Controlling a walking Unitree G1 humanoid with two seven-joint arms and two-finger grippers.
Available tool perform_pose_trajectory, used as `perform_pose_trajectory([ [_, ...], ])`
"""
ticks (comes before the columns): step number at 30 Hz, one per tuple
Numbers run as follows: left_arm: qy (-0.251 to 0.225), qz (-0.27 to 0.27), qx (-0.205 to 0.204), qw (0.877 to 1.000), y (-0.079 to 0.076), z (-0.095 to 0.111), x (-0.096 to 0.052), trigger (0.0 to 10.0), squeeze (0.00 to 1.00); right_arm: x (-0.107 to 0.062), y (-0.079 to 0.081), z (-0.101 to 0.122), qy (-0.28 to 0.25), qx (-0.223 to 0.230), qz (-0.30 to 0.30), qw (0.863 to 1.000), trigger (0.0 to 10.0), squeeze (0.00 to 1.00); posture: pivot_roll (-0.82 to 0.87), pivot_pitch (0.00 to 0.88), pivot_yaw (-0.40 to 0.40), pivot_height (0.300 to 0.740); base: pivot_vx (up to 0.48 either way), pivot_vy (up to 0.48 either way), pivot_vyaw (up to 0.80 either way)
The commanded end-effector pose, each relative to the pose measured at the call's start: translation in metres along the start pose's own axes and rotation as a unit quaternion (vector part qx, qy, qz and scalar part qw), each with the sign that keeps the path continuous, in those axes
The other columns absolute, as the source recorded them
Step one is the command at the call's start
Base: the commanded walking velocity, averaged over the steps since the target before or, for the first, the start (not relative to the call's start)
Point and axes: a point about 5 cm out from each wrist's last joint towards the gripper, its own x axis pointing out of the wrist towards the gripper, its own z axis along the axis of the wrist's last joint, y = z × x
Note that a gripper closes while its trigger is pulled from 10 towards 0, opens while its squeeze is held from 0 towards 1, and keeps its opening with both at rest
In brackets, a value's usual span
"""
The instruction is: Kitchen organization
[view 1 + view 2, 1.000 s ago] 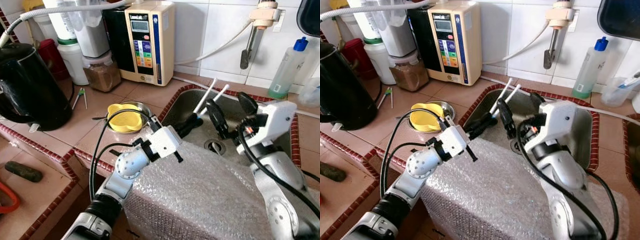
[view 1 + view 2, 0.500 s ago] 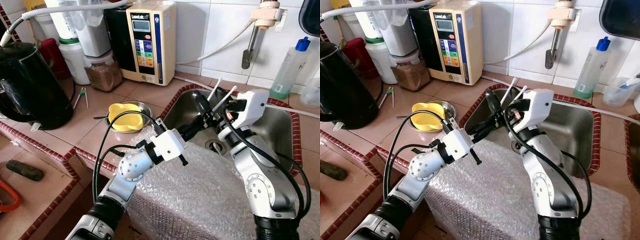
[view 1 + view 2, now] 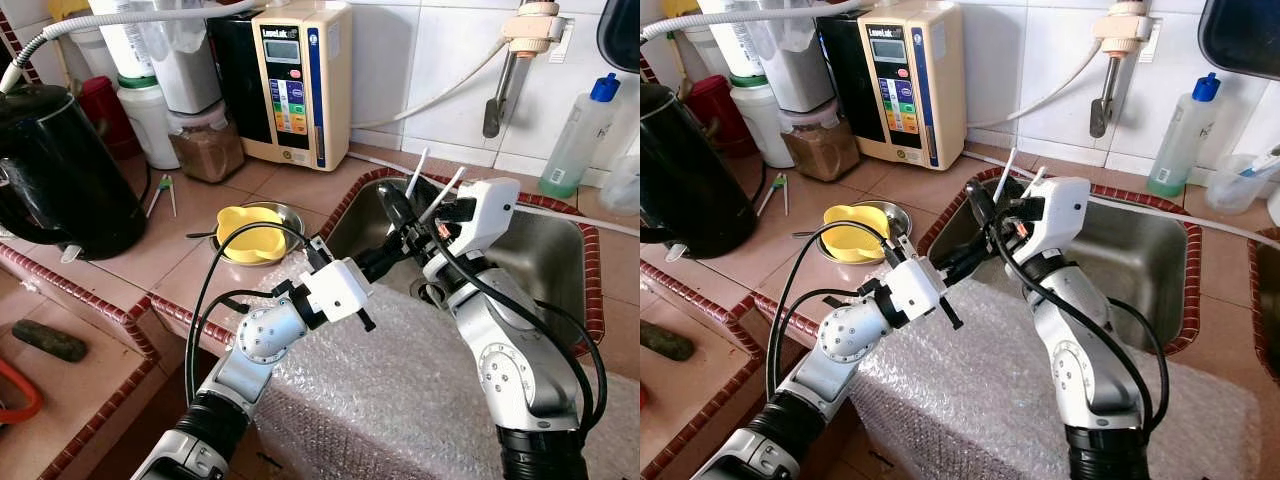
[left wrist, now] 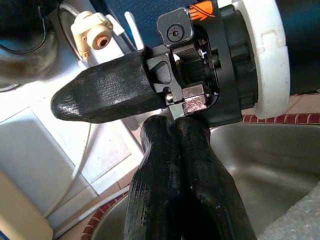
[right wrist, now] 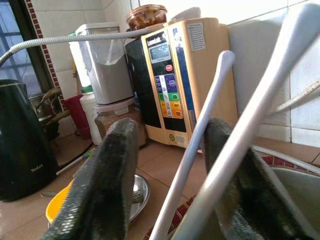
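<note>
Two white chopsticks point(image 3: 413, 173) slant up over the far left part of the steel sink point(image 3: 545, 262). My left gripper point(image 3: 393, 247) reaches in from the counter side and is shut on their lower ends. My right gripper point(image 3: 405, 215) has come in from the right, close above the left fingers point(image 4: 175, 150). It is open, and in the right wrist view its two black fingers point(image 5: 107, 180) stand on either side of one chopstick point(image 5: 200, 130). The other chopstick crosses in front of the far finger.
Bubble wrap point(image 3: 420, 380) covers the counter in front of the sink. A yellow bowl point(image 3: 250, 235) in a steel dish lies to the left, with a black kettle point(image 3: 60, 170) beyond. A water machine point(image 3: 300, 80) and jars stand at the wall. A soap bottle point(image 3: 575, 135) is at back right.
My right gripper has swung left across the sink to the chopsticks, so its fingers now flank them. The left gripper has held nearly still with the chopsticks.
</note>
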Motion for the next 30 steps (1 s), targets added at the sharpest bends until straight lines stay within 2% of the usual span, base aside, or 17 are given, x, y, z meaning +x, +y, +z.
perform_pose_trajectory([
  [1, 0.003, -0.007, 0.005, 1.000, -0.0022, 0.0001, 0.0025, 0.0, 0.00, 0.0026, 0.0086, -0.0027, 0.002, 0.003, 0.015, 1.000, 0.0, 0.00, -0.08, 0.000, 0.082, 0.740, 0.000, 0.000, 0.00],
  [30, 0.021, 0.005, 0.003, 1.000, -0.0027, -0.0054, 0.0012, 0.0, 0.00, 0.0006, 0.0072, -0.0066, 0.000, -0.018, 0.002, 1.000, 0.0, 0.00, -0.07, 0.000, 0.085, 0.740, 0.000, 0.000, 0.00],
])
